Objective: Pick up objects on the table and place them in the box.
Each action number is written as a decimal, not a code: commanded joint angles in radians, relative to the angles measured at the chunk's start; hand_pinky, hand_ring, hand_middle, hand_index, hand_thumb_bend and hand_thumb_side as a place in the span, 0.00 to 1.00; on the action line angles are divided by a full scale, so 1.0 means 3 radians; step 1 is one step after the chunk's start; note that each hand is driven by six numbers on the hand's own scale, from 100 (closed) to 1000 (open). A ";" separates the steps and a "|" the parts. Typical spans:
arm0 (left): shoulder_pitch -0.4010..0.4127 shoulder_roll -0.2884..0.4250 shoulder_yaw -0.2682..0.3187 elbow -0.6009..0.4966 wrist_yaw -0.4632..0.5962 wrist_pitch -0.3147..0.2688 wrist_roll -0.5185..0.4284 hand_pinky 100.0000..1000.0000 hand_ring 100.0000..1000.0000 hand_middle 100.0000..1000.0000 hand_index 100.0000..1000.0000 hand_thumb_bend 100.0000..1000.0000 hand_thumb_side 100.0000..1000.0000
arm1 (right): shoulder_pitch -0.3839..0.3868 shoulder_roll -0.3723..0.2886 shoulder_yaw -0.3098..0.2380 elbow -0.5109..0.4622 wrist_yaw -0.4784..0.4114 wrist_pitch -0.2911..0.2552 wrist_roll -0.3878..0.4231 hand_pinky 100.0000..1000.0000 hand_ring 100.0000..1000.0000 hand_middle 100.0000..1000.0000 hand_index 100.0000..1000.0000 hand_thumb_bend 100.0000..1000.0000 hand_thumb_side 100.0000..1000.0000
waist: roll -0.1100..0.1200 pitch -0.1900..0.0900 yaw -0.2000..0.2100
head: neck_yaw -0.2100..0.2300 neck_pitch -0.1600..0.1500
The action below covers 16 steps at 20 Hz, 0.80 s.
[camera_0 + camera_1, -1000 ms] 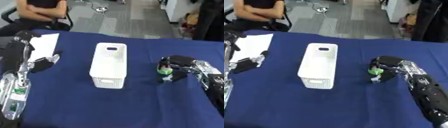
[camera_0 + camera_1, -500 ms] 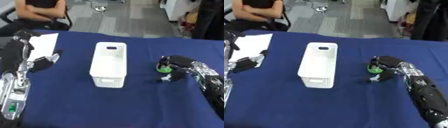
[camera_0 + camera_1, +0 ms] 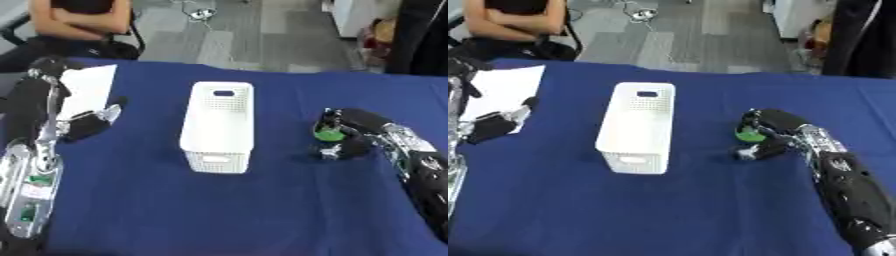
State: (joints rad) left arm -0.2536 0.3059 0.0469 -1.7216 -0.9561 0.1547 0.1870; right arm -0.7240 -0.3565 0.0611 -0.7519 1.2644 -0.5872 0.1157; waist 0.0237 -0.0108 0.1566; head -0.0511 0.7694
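No brand, label or writing legible anywhere.

Table covered in smooth, matte dark-blue cloth, taking up most of the view, far edge straight against a grey floor. Broad bare cloth nearer than the box and on both sides of it, with further open cloth between the box and the far edge.

Box: white plastic, long and rectangular, rounded corners, perforated walls, a slot handle in each short end, standing lengthways away from the viewer at the middle of the table (inside visible from this angle, empty).

White sheet of paper, flat, well left of the box near the far-left corner of the table.

Right hand, black with silver parts, right of the box and well apart from it, down at the cloth, fingers curled round a small green object (rounded, with something dark on top; kind not discernible).

Left hand, left of the box and just beside the paper's near edge, holding nothing, fingers loosely bent and relaxed.
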 commanded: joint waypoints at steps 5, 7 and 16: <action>-0.0073 0.0000 -0.0004 -0.0077 0.0042 -0.0018 -0.0005 0.00 0.39 0.65 0.70 0.46 0.39 | -0.0132 -0.0025 -0.0088 0.0020 -0.0056 0.0074 0.0034 0.31 0.56 0.71 0.74 0.62 1.00 | 0.0017 0.0004 0.0015 | -0.0053 0.0002; -0.0076 -0.0003 -0.0006 -0.0077 0.0045 -0.0019 -0.0005 0.00 0.39 0.65 0.70 0.46 0.39 | -0.0144 -0.0022 -0.0104 0.0034 -0.0067 0.0090 0.0043 0.31 0.57 0.71 0.74 0.62 1.00 | 0.0018 0.0008 0.0017 | -0.0055 0.0002; -0.0089 -0.0012 -0.0004 -0.0084 0.0053 -0.0020 -0.0002 0.00 0.39 0.65 0.70 0.46 0.39 | -0.0201 -0.0012 -0.0183 0.0091 -0.0100 0.0179 0.0095 0.30 0.55 0.71 0.74 0.63 1.00 | 0.0029 0.0031 0.0024 | -0.0043 0.0002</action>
State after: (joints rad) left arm -0.2653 0.2905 0.0460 -1.7277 -0.9491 0.1529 0.1863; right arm -0.7637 -0.3483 0.0151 -0.7222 1.2372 -0.5378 0.1414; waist 0.0296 0.0047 0.1626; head -0.0613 0.7694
